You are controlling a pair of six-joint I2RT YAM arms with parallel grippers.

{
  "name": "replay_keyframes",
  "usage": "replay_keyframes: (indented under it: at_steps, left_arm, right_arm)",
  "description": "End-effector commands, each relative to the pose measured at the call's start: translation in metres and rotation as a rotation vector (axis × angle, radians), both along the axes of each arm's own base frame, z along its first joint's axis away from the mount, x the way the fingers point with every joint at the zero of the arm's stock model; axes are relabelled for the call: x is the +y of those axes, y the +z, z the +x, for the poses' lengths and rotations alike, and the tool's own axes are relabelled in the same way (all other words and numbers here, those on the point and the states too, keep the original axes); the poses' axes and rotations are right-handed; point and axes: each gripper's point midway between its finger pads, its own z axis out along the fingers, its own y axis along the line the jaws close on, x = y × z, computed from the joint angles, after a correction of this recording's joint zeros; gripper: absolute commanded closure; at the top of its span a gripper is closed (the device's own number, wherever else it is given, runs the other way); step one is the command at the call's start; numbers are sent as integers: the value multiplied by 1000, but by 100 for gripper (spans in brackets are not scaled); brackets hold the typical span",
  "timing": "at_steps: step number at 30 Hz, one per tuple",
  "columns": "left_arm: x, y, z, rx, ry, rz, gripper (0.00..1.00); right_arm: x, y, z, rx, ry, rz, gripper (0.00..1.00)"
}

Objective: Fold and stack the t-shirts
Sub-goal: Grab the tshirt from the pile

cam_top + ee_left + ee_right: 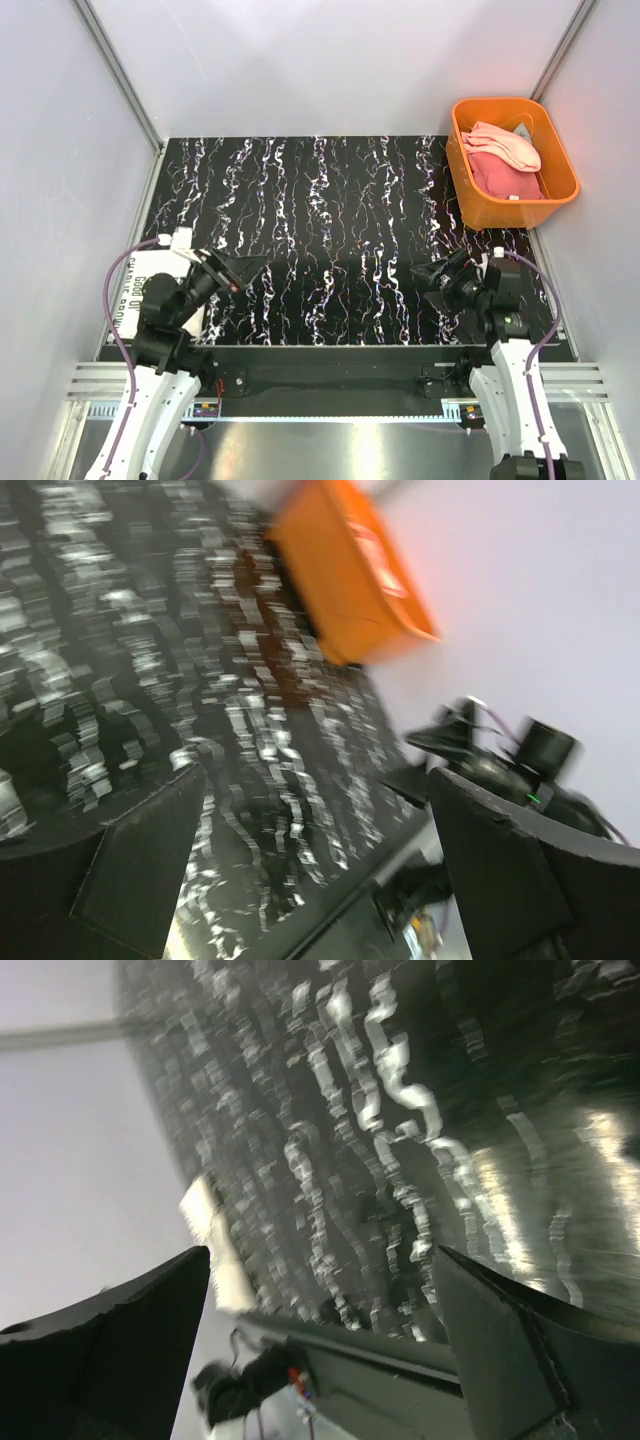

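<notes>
A salmon-pink t-shirt (506,144) lies crumpled on a deeper pink t-shirt (500,176) inside the orange tub (469,190) at the table's far right. A sliver of grey cloth (523,130) shows behind them. A white t-shirt with black lettering (152,286) lies at the near left edge, mostly hidden under my left arm; it shows blurred in the right wrist view (212,1245). My left gripper (243,281) is open and empty above the table (320,880). My right gripper (427,284) is open and empty near the front right (320,1350).
The black marbled table (330,210) runs between the two grippers. The orange tub also shows in the left wrist view (350,570), with the right arm (500,755) beyond. White walls close in the sides and back. A metal rail (330,385) runs along the near edge.
</notes>
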Motion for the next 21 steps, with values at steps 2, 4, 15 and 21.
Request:
replay_keyframes:
  at_steps: [2,4,15,21]
  left_arm:
    - [40,-27,16,230,257,137,1]
    - [50,-28,20,272,313,171,1]
    - [73,18,5,187,345,383,1]
    - [63,31,3,105,247,456,1]
  right_arm:
    - [-46,2,23,58,-135,-270,0]
    - [-56,17,41,55,-127,-343,0]
    - [-125,102,171,22,-355,-542,0]
    - [-179,154,277,-52,-489,-690,3]
